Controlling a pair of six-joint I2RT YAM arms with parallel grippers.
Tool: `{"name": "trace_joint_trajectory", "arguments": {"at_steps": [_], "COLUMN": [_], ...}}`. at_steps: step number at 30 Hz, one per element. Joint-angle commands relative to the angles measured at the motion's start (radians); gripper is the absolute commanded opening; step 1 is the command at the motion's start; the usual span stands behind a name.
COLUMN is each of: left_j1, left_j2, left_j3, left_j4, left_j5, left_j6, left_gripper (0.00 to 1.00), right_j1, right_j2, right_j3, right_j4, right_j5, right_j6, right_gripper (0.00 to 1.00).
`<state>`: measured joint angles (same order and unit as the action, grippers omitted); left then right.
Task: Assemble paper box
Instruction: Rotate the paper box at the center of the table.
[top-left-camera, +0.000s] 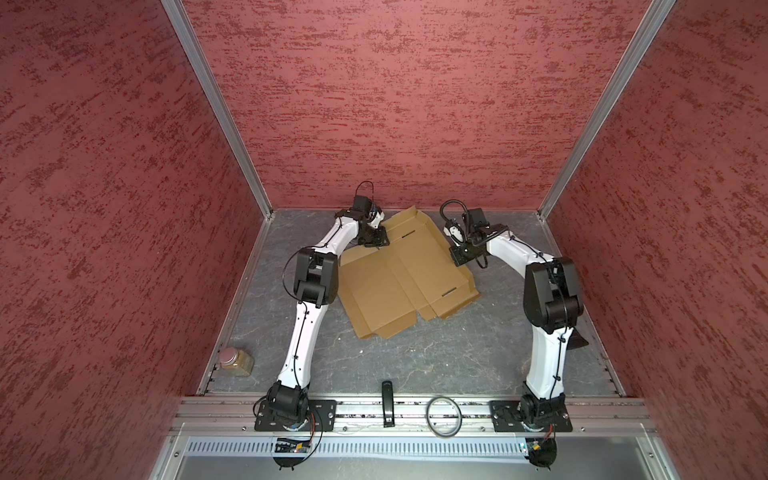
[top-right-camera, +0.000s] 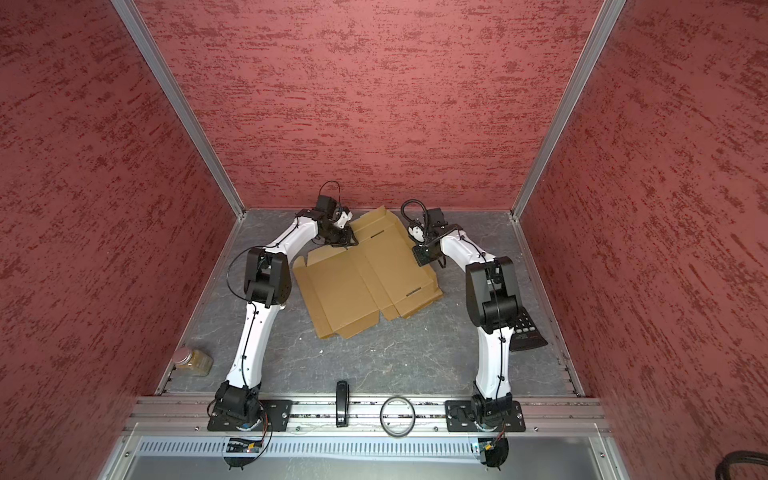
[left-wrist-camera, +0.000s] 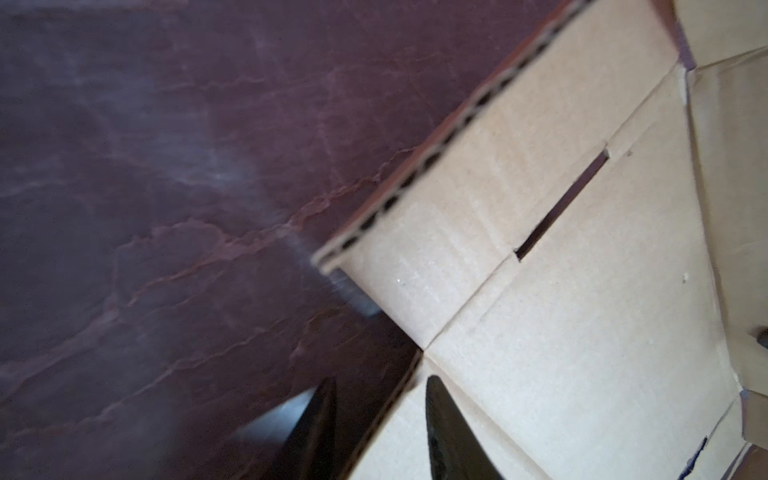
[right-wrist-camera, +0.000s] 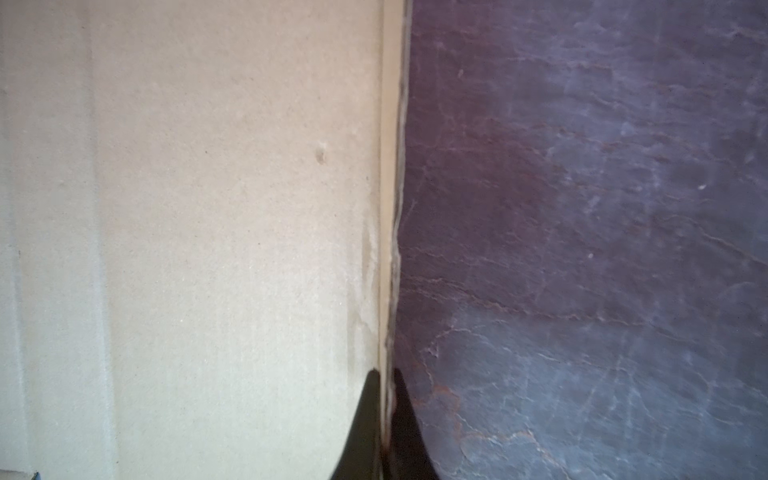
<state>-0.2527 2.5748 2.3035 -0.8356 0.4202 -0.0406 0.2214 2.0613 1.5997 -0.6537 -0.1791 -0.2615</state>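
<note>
The paper box (top-left-camera: 403, 274) (top-right-camera: 365, 282) is a tan die-cut cardboard sheet lying mostly flat at the back middle of the table, with its far flaps lifted a little. My left gripper (top-left-camera: 376, 244) (top-right-camera: 349, 242) sits at the sheet's far left corner. In the left wrist view its fingers (left-wrist-camera: 440, 415) straddle a cardboard (left-wrist-camera: 561, 311) edge with a clear gap, so it is open. My right gripper (top-left-camera: 456, 258) (top-right-camera: 420, 258) is at the sheet's right edge. In the right wrist view it (right-wrist-camera: 385, 374) is shut on the thin edge of the cardboard (right-wrist-camera: 228, 228).
A glass jar (top-left-camera: 237, 361) stands at the table's near left corner. A black dark-keyed device (top-right-camera: 528, 332) lies by the right arm. A black bar (top-left-camera: 387, 403) and a ring (top-left-camera: 443, 416) rest on the front rail. Red walls enclose three sides.
</note>
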Motion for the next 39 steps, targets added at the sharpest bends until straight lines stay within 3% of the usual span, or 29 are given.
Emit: {"name": "trace_joint_trajectory", "arguments": {"at_steps": [1,6,13,21,31,39], "left_j1": [-0.004,-0.004,-0.004,-0.003,-0.002,-0.006], "left_j2": [-0.05,-0.056,-0.067,-0.071,-0.106,-0.159], "left_j3": [-0.012,-0.016,-0.038,-0.051,-0.103,-0.191], "left_j4": [0.019,0.018,0.04,0.05,0.101,0.149], "left_j5": [-0.011,-0.023,-0.03,-0.047,-0.079,-0.128], "left_j6": [0.002,0.006,0.005,0.001,-0.036,-0.098], "left_gripper": [0.35,0.32,0.28,0.23,0.12,0.11], "right_j1": [0.002,0.002,0.002,0.003,0.002,0.001], "right_j2": [0.006,0.005,0.006,0.0,-0.046,-0.101], "right_j3": [0.023,0.025,0.031,0.034,0.014,-0.024], "right_j4": [0.033,0.033,0.035,0.032,0.045,0.064], "right_j5": [0.004,-0.002,-0.003,0.002,0.024,0.067], "right_j6": [0.01,0.016,0.033,0.04,0.065,0.118], "right_gripper": [0.06,0.09,0.22,0.3,0.36,0.38]}}
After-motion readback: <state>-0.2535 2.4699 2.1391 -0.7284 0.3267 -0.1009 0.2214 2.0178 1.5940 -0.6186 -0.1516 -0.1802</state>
